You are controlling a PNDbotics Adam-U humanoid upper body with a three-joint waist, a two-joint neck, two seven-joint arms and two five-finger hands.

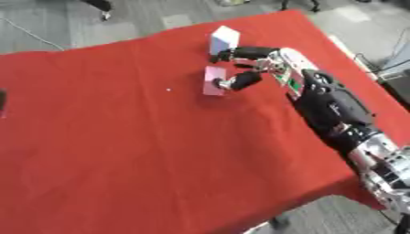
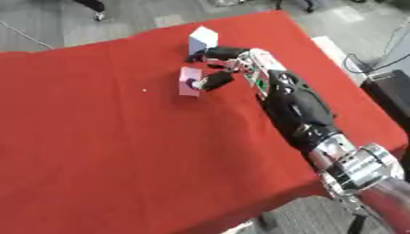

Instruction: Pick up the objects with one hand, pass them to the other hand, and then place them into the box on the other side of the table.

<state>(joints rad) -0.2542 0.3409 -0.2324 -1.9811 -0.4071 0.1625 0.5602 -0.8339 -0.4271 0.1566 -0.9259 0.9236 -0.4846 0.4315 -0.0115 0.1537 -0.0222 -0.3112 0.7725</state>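
A small pink cube [image 1: 211, 74] lies on the red tablecloth [image 1: 120, 137] towards the far side. Just behind it stands a small white block [image 1: 224, 39]. My right hand [image 1: 282, 64] reaches in from the right, open and spread between the two. Its thumb [image 1: 240, 81] rests on the near right part of the pink object, and its fingers [image 1: 244, 52] stretch out towards the base of the white block. Nothing is enclosed in the hand. My left hand shows in neither view.
The cloth-covered table drops off at its right edge [image 2: 352, 87] and its near edge [image 1: 264, 215], with grey floor beyond. A dark shape [image 1: 2, 103] cuts into the left edge of the left eye view. My black and silver right forearm [image 2: 320, 132] lies along the table's right side.
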